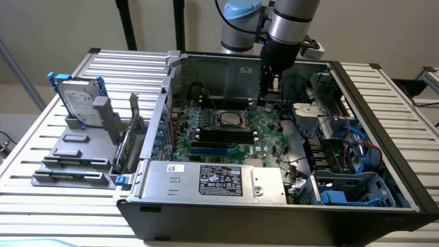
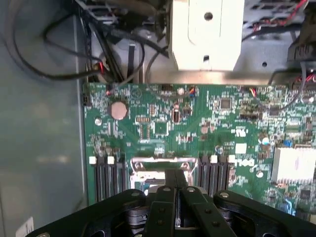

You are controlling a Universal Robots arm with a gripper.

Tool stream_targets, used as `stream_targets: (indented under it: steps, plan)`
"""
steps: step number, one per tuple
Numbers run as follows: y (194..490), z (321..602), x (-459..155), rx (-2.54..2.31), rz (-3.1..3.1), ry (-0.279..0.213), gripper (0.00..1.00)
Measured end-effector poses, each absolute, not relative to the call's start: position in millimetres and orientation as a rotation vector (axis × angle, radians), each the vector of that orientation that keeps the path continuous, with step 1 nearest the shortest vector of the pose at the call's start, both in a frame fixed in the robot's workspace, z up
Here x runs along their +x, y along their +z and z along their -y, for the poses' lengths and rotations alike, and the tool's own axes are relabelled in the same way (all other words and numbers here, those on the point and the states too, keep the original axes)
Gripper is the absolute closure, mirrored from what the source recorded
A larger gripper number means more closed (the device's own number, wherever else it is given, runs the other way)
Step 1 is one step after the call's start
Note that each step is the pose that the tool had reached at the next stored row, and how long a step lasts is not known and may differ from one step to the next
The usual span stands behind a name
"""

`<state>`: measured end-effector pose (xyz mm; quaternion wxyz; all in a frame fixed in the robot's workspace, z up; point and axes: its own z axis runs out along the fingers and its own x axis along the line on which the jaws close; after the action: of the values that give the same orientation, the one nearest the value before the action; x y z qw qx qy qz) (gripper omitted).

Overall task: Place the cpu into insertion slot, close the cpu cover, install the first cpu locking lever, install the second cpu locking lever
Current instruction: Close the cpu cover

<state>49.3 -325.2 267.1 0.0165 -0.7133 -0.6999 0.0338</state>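
The green motherboard has a smooth, lacquered sheen. The case is dull grey sheet metal. The table is ribbed pale metal. The power supply is bare metal with a paper label. The black fingers look matt. The drive has a shiny metal face.

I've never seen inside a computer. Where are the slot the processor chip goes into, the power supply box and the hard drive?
insertion slot (image 2: 160, 162): wrist view, on its silvery metal rim.
power supply box (image 1: 214, 181): exterior view, on the label on its top face.
hard drive (image 1: 75, 102): exterior view, on its silvery face.
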Motion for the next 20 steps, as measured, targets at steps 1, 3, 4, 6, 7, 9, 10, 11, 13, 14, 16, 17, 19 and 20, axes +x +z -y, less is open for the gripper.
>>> stream_targets:
  steps: [1,3,4,6,7,9,10,11,13,14,16,17,19,20]
  plan:
    - [267.4,325.2,54.1,-2.218,2.176,0.105,0.89]
    - [267.7,325.2,63.1,-2.217,2.175,0.105,0.89]
    - [267.7,325.2,67.7,-2.217,2.175,0.105,0.89]
    - [267.3,325.2,72.8,-2.216,2.175,0.106,0.89]
    - [265.9,325.1,73.2,-2.215,2.175,0.106,0.89]
    - [262.3,325.2,73.2,-2.212,2.178,0.106,0.89]
    - [260.5,325.2,73.2,-2.210,2.181,0.107,0.89]
    - [258.7,325.2,73.2,-2.208,2.183,0.106,0.89]
    - [255.1,325.2,73.1,-2.205,2.187,0.106,0.89]
    - [253.3,325.2,72.8,-2.203,2.190,0.106,0.89]
    - [249.6,325.0,71.5,-2.196,2.197,0.105,0.89]
    - [247.8,325.1,70.2,-2.192,2.201,0.106,0.89]
    - [245.4,325.0,68.3,-2.186,2.206,0.106,0.89]
    - [245.5,325.0,68.2,-2.183,2.206,0.110,0.89]
